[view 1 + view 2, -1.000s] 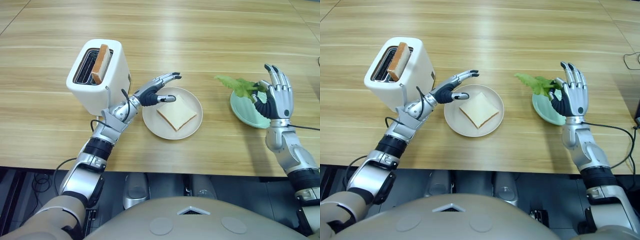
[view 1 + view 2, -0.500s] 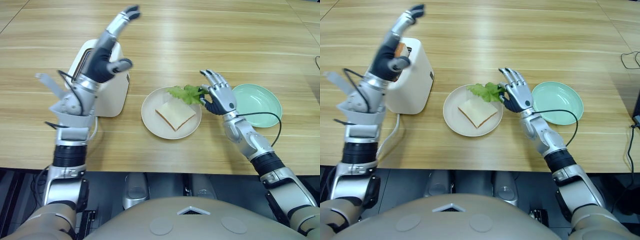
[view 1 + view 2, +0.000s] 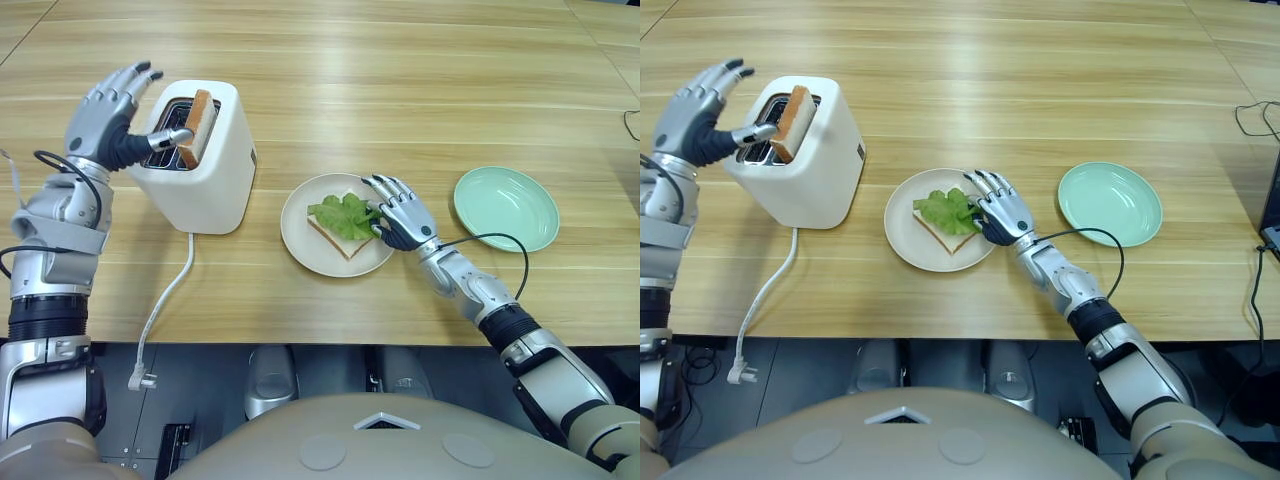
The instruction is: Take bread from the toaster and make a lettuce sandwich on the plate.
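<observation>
**Bread slice point(image 3: 203, 125) up in the toaster point(image 3: 205, 185), lettuce leaf point(image 3: 340, 212) on the plate point(image 3: 298, 230)**

My left hand point(image 3: 108, 112) hangs at the far left, just beside the white toaster. Its fingers are spread and it holds nothing. The thumb stretches toward the slice that stands upright out of the slot, and I cannot tell whether the tip touches it. The toaster's cord point(image 3: 165, 305) trails across the counter point(image 3: 400, 80) and drops over the near edge toward me.

Right of the toaster sits the round cream plate. A second slice point(image 3: 345, 243) lies flat on it, and the lettuce leaf is spread over that slice's upper part. My right hand point(image 3: 400, 212) rests at the plate's right rim — fingers mostly straight at the leaf's right edge, gripping it.

Further right, apart from the plate, a pale green dish point(image 3: 505, 208) stands on the counter.
</observation>
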`<state>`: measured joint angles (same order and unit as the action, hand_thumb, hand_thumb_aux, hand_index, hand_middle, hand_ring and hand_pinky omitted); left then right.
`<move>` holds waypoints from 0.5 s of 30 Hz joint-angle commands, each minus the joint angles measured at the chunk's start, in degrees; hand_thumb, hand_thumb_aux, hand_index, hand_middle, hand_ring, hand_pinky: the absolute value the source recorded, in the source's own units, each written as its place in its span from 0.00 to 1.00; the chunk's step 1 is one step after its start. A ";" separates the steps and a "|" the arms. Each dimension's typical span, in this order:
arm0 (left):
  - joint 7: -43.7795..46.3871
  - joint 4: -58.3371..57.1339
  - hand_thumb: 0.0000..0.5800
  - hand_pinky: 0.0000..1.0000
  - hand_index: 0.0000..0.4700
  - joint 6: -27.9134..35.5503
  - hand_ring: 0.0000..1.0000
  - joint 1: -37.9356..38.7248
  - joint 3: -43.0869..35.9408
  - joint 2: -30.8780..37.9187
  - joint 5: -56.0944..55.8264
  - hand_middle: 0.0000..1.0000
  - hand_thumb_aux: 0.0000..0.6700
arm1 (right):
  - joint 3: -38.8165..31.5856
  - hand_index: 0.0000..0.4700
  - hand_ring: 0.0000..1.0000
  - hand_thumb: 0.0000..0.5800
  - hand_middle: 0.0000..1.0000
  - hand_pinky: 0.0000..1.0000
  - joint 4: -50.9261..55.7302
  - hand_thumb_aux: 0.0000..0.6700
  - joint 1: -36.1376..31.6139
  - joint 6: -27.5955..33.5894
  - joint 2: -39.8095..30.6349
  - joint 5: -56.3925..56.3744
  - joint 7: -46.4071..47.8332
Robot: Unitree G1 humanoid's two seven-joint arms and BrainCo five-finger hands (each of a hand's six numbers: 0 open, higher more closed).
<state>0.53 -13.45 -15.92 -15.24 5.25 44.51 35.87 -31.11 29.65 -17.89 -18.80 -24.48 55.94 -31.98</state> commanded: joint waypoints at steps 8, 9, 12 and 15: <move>0.13 -3.27 0.00 0.00 0.00 3.00 0.00 0.19 -4.94 1.45 3.14 0.00 0.00 | -1.39 0.00 0.00 0.00 0.00 0.00 -1.39 0.00 1.93 -1.65 -1.25 0.61 -0.77; 0.33 -3.38 0.00 0.00 0.00 3.02 0.00 0.12 -5.31 1.50 3.12 0.00 0.00 | -1.36 0.00 0.00 0.00 0.00 0.00 -1.57 0.00 2.00 -1.68 -1.28 0.63 -0.87; 0.85 -3.61 0.28 0.00 0.15 2.96 0.00 -0.01 -6.27 1.54 2.87 0.00 0.15 | -1.20 0.00 0.00 0.00 0.00 0.00 -2.43 0.00 2.19 -1.73 -1.42 0.70 -1.27; 1.62 -3.28 0.82 0.00 0.56 1.95 0.00 -0.04 -6.80 1.11 1.57 0.00 0.57 | -1.10 0.00 0.00 0.00 0.00 0.00 -2.81 0.00 2.16 -1.66 -1.49 0.79 -1.82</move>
<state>0.78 -16.00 -13.74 -15.35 -0.06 45.58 37.90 -32.21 27.65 -16.06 -20.31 -25.48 56.26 -33.63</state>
